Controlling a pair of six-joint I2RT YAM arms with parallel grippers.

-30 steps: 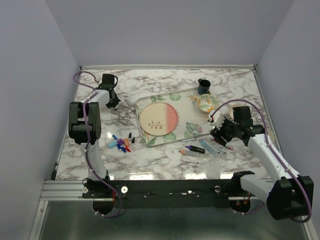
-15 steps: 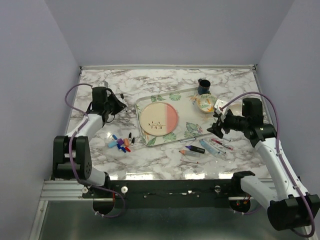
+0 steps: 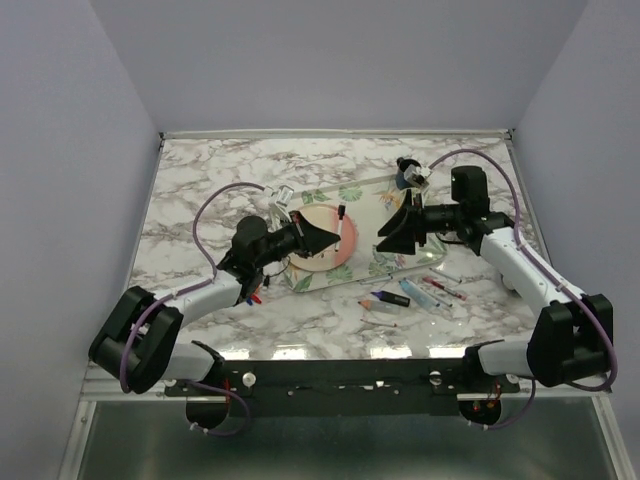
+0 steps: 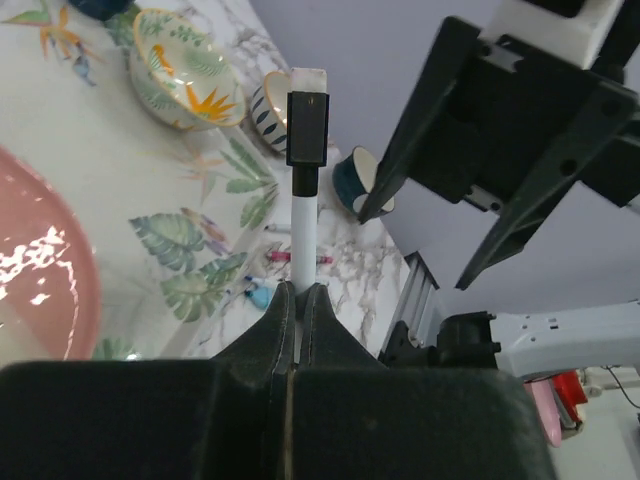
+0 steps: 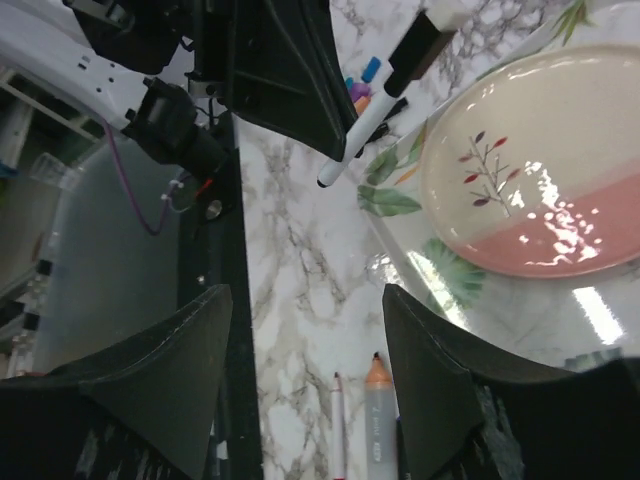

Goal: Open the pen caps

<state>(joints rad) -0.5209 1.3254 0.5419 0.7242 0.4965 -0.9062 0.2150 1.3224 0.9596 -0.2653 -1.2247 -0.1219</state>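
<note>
My left gripper [image 3: 333, 237] is shut on a thin white-barrelled pen [image 4: 303, 235], held over the plate [image 3: 348, 243]. The pen's black cap [image 4: 307, 128] is on its free end, pointing to the back. My right gripper [image 3: 384, 240] is open and empty, a short gap from the cap. In the right wrist view the capped pen [image 5: 385, 95] sits ahead of and above the open gripper [image 5: 307, 295]. Several loose coloured caps [image 3: 250, 291] lie on the table, partly hidden under my left arm. Other pens [image 3: 398, 298] lie at the front right.
A clear leaf-print tray [image 3: 330, 192] holds the pink-and-cream plate. A dark mug [image 3: 405, 172] stands at the back right. The left wrist view shows a patterned bowl [image 4: 180, 70] and small cups [image 4: 270, 100]. An orange-tipped marker [image 5: 378, 420] lies below my right gripper.
My left arm swung from the back left to above the tray, now showing a pen in its grip. My right gripper lifted and moved left, and now faces the pen's cap.
</note>
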